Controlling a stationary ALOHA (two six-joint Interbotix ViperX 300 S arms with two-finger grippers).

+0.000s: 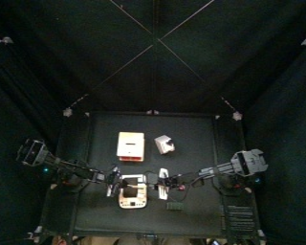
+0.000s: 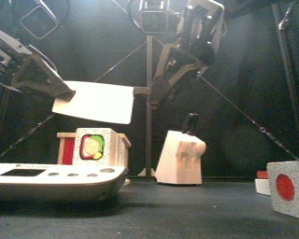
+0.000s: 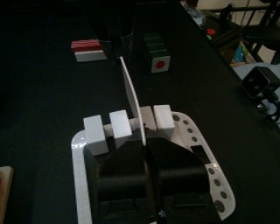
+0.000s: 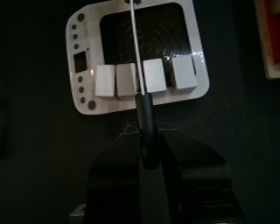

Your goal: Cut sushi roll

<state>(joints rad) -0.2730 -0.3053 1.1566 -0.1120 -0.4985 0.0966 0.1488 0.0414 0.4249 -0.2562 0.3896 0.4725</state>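
The sushi roll (image 3: 122, 125) is a row of white blocks lying across a white toy cooktop (image 3: 206, 162). My left gripper (image 3: 143, 162) is shut on a knife whose white blade (image 3: 130, 92) stands edge-on over the roll's middle. In the front view the blade (image 2: 96, 101) hangs above the cooktop (image 2: 52, 177). My right gripper (image 4: 146, 149) is shut on a black handle (image 4: 143, 118), and its thin blade runs edge-on over the roll (image 4: 154, 79) and the cooktop (image 4: 90, 61). In the top view both grippers, left (image 1: 118, 178) and right (image 1: 168, 180), meet over the cooktop (image 1: 130, 198).
A wooden box with a red inside (image 2: 92, 147) stands behind the cooktop and shows in the top view (image 1: 130, 145). A wooden knife block (image 2: 183, 157) with one black handle stands to its right. A green toy sushi roll with a red filling (image 2: 287, 187) sits at the front right.
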